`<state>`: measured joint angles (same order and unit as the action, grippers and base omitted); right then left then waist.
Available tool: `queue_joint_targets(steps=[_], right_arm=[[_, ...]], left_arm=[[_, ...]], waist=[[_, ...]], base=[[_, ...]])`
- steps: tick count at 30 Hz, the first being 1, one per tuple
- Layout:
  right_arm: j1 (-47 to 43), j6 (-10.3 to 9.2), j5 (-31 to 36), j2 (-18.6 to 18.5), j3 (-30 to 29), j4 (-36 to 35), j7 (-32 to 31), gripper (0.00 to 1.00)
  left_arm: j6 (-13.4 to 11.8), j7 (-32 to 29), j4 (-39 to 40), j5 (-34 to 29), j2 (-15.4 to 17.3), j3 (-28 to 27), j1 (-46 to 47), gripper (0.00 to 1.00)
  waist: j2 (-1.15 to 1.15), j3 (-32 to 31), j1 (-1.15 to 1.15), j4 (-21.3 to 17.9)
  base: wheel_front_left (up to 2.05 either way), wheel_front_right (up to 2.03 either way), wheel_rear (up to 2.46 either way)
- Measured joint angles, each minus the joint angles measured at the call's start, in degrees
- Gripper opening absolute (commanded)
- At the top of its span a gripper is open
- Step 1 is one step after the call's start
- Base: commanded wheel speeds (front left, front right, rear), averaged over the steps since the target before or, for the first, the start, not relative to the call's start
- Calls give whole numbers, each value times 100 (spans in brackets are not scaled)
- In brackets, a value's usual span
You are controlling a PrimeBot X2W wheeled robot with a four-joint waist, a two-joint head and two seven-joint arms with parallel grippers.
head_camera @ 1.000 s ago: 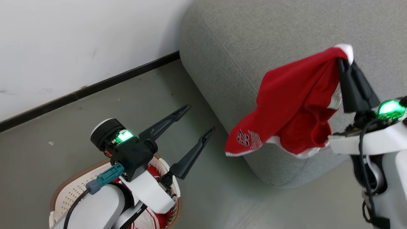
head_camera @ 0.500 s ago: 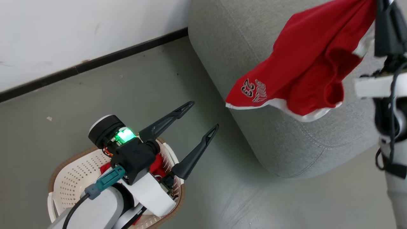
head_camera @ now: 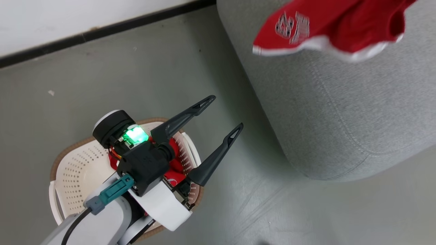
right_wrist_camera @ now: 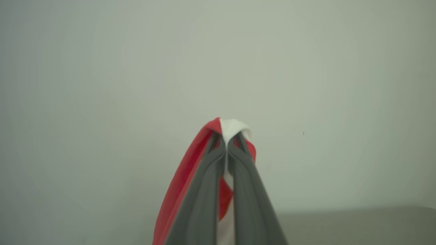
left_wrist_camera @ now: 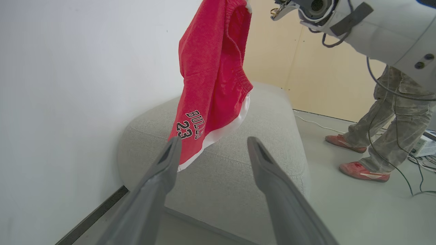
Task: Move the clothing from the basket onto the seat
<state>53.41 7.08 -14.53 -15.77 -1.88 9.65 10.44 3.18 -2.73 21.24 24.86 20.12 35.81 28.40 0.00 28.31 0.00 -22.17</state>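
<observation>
The shorts (head_camera: 340, 20) have gone up and further in over the seat (head_camera: 340, 112). Their "23" corner, which hung past the seat's edge a second ago, now dangles above it.

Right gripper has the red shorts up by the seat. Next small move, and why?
Probably lower the right gripper toward the seat before opening: it is shut on the red shorts, which hang above the seat, not resting on it.
</observation>
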Motion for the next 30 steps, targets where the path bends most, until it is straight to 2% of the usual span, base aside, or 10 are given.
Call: queue_joint_targets(steps=[9,15,24,30], right_arm=[[1280,0,51,-694,-186,333,-163,0],[1532,0,105,-1099,-268,806,-285,0],[1513,1,194,-1209,-390,1591,-332,0],[1489,1,193,-1139,-848,2237,-338,0]], left_arm=[[-1,-182,248,-78,169,-15,43,100],[-1,-332,455,-87,209,-27,149,100],[-49,-499,637,-179,318,-88,179,100],[-49,-579,765,-230,360,-111,359,100]], waist=[[0,455,0,173],[0,754,0,288],[0,1204,0,452],[0,1485,0,543]], base=[[0,0,0],[0,0,0],[0,0,0],[0,0,0]])
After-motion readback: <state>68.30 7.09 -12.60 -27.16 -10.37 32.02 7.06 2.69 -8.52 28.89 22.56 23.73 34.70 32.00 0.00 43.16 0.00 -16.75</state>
